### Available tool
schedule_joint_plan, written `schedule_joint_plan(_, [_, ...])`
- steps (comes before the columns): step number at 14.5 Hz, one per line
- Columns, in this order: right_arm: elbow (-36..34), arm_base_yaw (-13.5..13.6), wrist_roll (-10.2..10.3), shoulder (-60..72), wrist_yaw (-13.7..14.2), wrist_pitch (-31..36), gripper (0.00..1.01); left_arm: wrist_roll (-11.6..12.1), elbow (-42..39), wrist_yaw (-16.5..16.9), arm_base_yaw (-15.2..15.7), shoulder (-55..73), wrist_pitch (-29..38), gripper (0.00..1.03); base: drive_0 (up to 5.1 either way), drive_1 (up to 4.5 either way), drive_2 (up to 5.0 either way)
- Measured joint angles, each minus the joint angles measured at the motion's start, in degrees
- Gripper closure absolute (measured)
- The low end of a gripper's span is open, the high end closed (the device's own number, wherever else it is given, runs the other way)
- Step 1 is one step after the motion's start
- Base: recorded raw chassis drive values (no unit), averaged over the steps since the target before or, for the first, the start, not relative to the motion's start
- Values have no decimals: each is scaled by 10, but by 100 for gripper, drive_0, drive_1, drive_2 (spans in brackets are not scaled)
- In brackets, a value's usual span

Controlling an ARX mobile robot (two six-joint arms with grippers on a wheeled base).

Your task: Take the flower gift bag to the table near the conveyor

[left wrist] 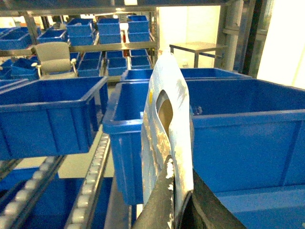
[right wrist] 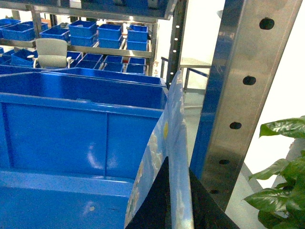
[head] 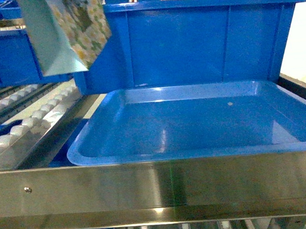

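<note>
While my left pincer [left wrist: 174,202] clamps the bag [left wrist: 167,138], upper left over rollers [head: 20,129]; right pincer [right wrist: 177,200] grips another bag [right wrist: 167,157].

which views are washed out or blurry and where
Head view: soft all over, glare streaks on the steel rail, white blowout at right. Left wrist view: window area blown out at top right, the gift bag is blurred up close. Right wrist view: overexposed behind the steel post.

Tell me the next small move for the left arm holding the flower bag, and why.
Probably keep lifting and draw the flower gift bag back from the rack: the left gripper is shut on it, and it hangs above the conveyor rollers beside the blue bin, a table in view far behind.
</note>
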Motion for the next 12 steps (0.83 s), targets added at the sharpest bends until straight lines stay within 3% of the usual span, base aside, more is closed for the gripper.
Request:
schedule_joint_plan(2, [0, 0, 0, 0, 0, 0, 99, 23, -25, -2, 13, -50, 1, 101, 0, 0, 0])
schedule_joint_plan(4, [0, 0, 0, 0, 0, 0, 99, 28, -34, -4, 17, -60, -2, 101, 0, 0, 0])
schedule_joint_plan(12, [0, 0, -2, 0, 3, 0, 99, 36, -35, -2, 15, -59, -2, 101, -482, 262, 262])
